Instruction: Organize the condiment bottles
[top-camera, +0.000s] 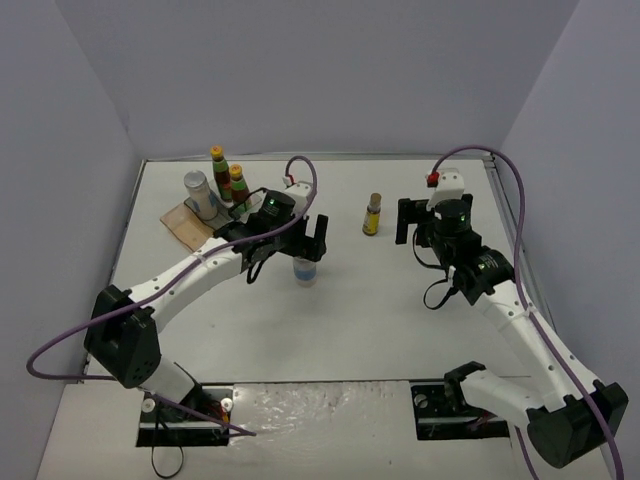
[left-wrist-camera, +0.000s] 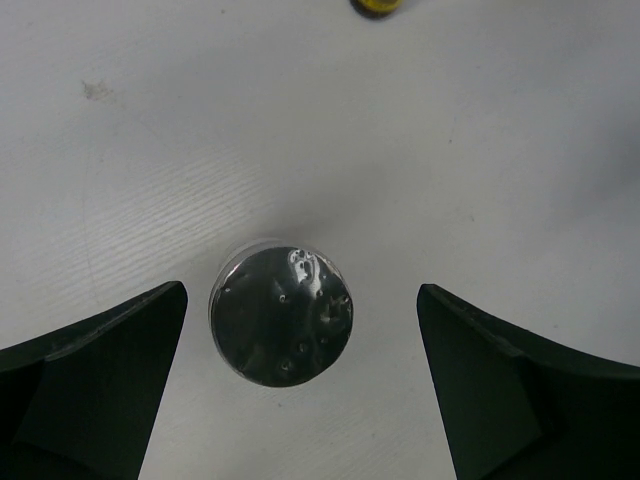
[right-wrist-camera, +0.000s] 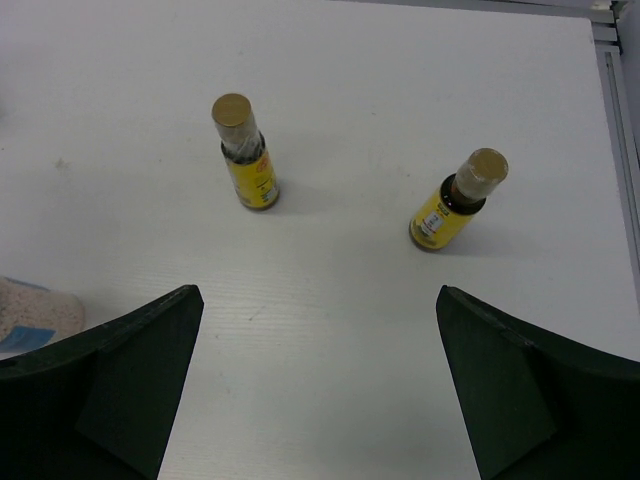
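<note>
A pale jar with a silver-grey lid (left-wrist-camera: 282, 315) stands on the table between the open fingers of my left gripper (left-wrist-camera: 302, 300), which hovers above it without touching; the jar shows under the gripper (top-camera: 303, 243) in the top view (top-camera: 305, 271). Two slim brown-capped yellowish bottles (right-wrist-camera: 246, 152) (right-wrist-camera: 458, 198) stand upright ahead of my right gripper (right-wrist-camera: 320, 295), which is open and empty. In the top view only one of them shows (top-camera: 372, 214), left of the right gripper (top-camera: 415, 225). Two yellow-capped sauces (top-camera: 219, 167) (top-camera: 238, 184) and a second pale jar (top-camera: 200, 192) stand at the tinted tray (top-camera: 180, 226).
The tray sits at the far left near the back wall. The table's right edge rail (right-wrist-camera: 620, 110) runs close to the right slim bottle. The near pale jar's side (right-wrist-camera: 30, 312) shows at the left edge of the right wrist view.
</note>
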